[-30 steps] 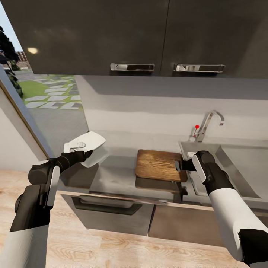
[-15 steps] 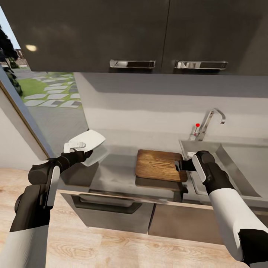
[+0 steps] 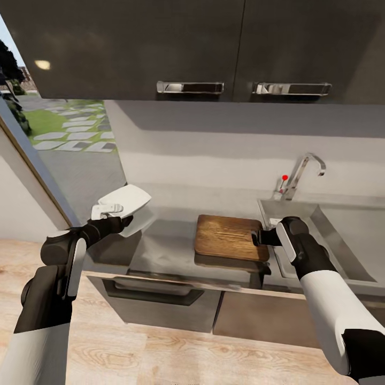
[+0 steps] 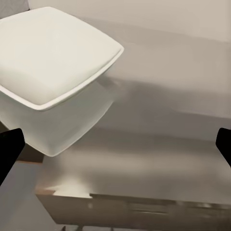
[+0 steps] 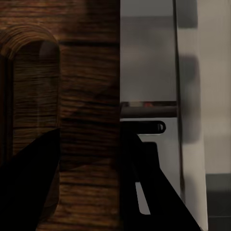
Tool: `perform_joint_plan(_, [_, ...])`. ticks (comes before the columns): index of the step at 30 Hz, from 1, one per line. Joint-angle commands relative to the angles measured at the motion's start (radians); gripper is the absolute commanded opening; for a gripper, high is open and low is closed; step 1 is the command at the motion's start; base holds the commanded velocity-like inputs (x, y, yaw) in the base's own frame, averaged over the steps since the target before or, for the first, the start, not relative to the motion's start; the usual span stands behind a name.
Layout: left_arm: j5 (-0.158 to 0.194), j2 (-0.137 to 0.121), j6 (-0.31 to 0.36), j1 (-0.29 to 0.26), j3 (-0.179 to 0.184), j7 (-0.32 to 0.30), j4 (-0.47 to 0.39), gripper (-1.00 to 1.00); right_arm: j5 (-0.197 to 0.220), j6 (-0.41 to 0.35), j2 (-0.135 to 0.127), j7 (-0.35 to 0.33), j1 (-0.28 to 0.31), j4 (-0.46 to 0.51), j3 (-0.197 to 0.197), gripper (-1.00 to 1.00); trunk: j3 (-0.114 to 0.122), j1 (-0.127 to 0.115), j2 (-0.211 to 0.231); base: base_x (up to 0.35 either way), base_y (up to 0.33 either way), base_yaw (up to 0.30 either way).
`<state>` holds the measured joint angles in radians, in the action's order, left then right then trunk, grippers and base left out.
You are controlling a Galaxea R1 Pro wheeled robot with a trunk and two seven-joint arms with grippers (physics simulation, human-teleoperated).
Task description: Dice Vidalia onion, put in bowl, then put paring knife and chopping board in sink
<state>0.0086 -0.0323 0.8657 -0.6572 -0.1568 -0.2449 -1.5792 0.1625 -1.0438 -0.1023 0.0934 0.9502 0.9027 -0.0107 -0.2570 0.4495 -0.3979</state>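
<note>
My right gripper (image 3: 258,237) is shut on the handle end of the dark wooden chopping board (image 3: 227,235), which hangs level just above the grey countertop (image 3: 171,240) with its shadow beneath. The right wrist view shows the board's grain and handle slot (image 5: 29,96) between the dark fingers (image 5: 154,192). To the board's right lies the steel sink (image 3: 347,240) with its curved tap (image 3: 299,174). The white bowl (image 3: 128,200) sits at the counter's left end. My left gripper (image 3: 124,220) is open just in front of the bowl (image 4: 53,57), not touching it. The onion and paring knife are out of view.
Dark upper cabinets with chrome handles (image 3: 190,87) hang above the counter. A tall glass opening (image 3: 69,144) onto a garden stands at the left. Below the counter are a drawer front (image 3: 155,297) and wooden floor (image 3: 160,353).
The whole view has shifted a little: cabinets, tap and counter sit slightly higher in the picture. Both arms, the board and the bowl keep their poses.
</note>
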Motion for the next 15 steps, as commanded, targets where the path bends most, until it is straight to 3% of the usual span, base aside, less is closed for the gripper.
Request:
perform_joint_plan(1, [0.001, 0.000, 0.006, -0.001, -0.001, -0.004, -0.001, 1.00, 0.012, -0.003, 0.000, 0.009, 0.001, 0.001, 0.000, -1.00, -0.003, 0.001, -0.002, 0.000, 0.000, 0.000])
perform_joint_plan(15, [0.001, 0.000, 0.006, -0.001, -0.001, -0.004, -0.001, 1.00, 0.012, -0.003, 0.000, 0.009, 0.001, 0.001, 0.000, -1.00, -0.007, 0.001, -0.002, 0.000, 0.000, 0.000])
